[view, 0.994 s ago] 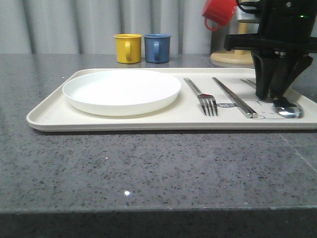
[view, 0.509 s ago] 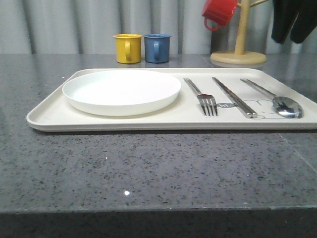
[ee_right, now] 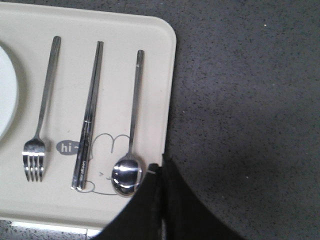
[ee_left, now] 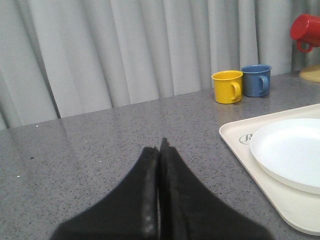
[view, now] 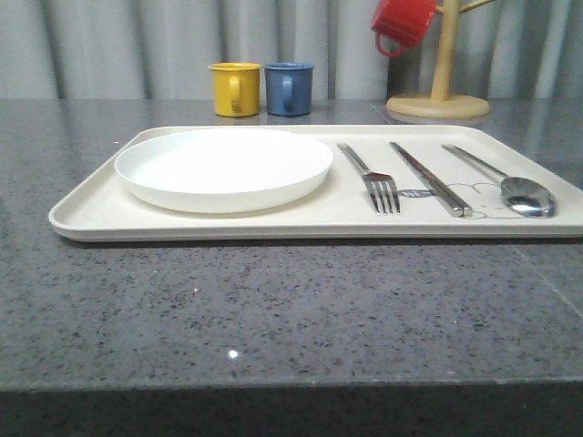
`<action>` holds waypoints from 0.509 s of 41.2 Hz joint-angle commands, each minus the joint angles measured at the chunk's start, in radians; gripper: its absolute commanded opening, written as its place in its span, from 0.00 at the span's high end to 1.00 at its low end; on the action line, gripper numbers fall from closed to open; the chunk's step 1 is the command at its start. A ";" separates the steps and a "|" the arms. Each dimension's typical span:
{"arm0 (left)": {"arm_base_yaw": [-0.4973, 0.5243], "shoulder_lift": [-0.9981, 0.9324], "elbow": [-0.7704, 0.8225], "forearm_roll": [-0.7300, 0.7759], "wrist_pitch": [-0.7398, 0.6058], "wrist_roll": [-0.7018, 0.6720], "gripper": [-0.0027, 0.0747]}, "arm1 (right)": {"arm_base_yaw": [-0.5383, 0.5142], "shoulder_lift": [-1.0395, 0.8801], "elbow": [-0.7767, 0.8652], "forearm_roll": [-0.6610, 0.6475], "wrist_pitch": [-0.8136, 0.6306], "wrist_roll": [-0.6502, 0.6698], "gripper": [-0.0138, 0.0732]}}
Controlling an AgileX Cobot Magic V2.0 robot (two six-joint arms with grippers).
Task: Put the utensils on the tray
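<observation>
Utensils all lie on the cream tray (view: 91, 214), which sits on the grey speckled surface (view: 273, 319): the white plate (view: 223, 168) fills the tray's left half, and to its right the fork (view: 375, 179), the chopsticks (view: 433, 179) and the spoon (view: 515, 187) rest side by side, apart from one another, the spoon nearest the tray's right edge. A second ago the right arm stood over the spoon in the front view; it has since lifted clear of that view, leaving the spoon lying free. In its wrist view the right end effector (ee_right: 161, 172) hangs above the tray's right edge beside the spoon bowl, fingers pressed together and holding nothing. The left end effector (ee_left: 159, 155) is likewise closed and empty, above bare surface off the tray's left edge. With every piece on the tray and both arms drawn back, the task looks complete
</observation>
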 commanded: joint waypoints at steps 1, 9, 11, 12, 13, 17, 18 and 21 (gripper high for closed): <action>-0.008 0.010 -0.025 -0.005 -0.084 -0.009 0.99 | -0.002 -0.111 0.083 -0.057 -0.127 -0.013 0.97; -0.008 0.010 -0.025 -0.005 -0.084 -0.009 0.99 | -0.002 -0.327 0.393 -0.108 -0.349 -0.013 0.97; -0.008 0.010 -0.025 -0.005 -0.084 -0.009 0.99 | -0.002 -0.388 0.475 -0.118 -0.428 -0.013 0.97; -0.008 0.010 -0.025 -0.005 -0.084 -0.009 0.99 | -0.002 -0.414 0.510 -0.120 -0.447 -0.013 0.97; -0.008 0.010 -0.025 -0.005 -0.084 -0.009 0.99 | -0.002 -0.448 0.556 -0.120 -0.486 -0.013 0.97; -0.008 0.010 -0.025 -0.005 -0.084 -0.009 0.99 | -0.002 -0.586 0.701 -0.120 -0.597 -0.013 0.97; -0.008 0.010 -0.025 -0.005 -0.084 -0.009 0.99 | -0.002 -0.626 0.740 -0.120 -0.622 -0.013 0.97; -0.008 0.010 -0.025 -0.005 -0.084 -0.009 0.99 | -0.002 -0.729 0.823 -0.120 -0.669 -0.013 0.97</action>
